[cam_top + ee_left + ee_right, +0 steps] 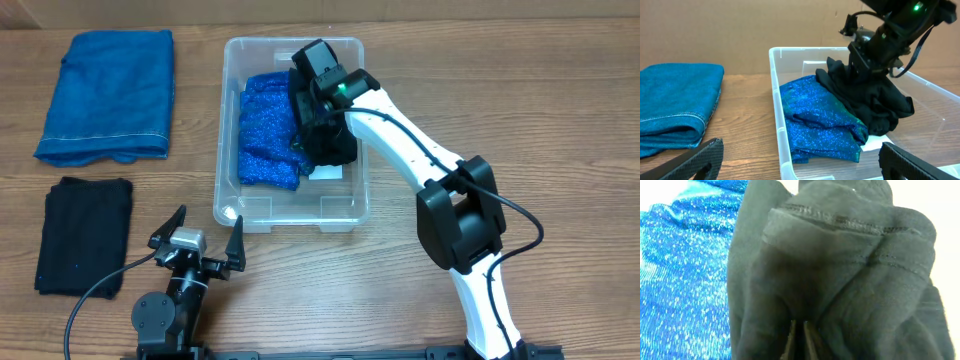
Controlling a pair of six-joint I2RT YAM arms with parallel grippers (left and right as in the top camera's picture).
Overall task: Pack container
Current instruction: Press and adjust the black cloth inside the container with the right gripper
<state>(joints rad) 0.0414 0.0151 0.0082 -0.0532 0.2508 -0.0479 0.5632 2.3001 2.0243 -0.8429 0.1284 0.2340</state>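
container [292, 212] sits near the middle of the wooden table [560, 100], a little toward 12 o'clock. a glittery blue cloth [268, 130] lies along its 9 o'clock side. a black garment [335, 148] is bunched against that cloth toward 3 o'clock, partly covering the white label [325, 172] on the bin's floor. the right gripper [799, 330] reaches in from 4 o'clock, its fingers pinched together on a fold of the black garment. the left gripper [207, 232] hovers over the table at 7 o'clock from the container, just off its near corner, fingers [695, 160] spread wide with nothing between them. a folded blue towel [108, 95] lies at 9 o'clock from the container, and a folded black cloth [85, 235] at 8 o'clock, both well apart from it.
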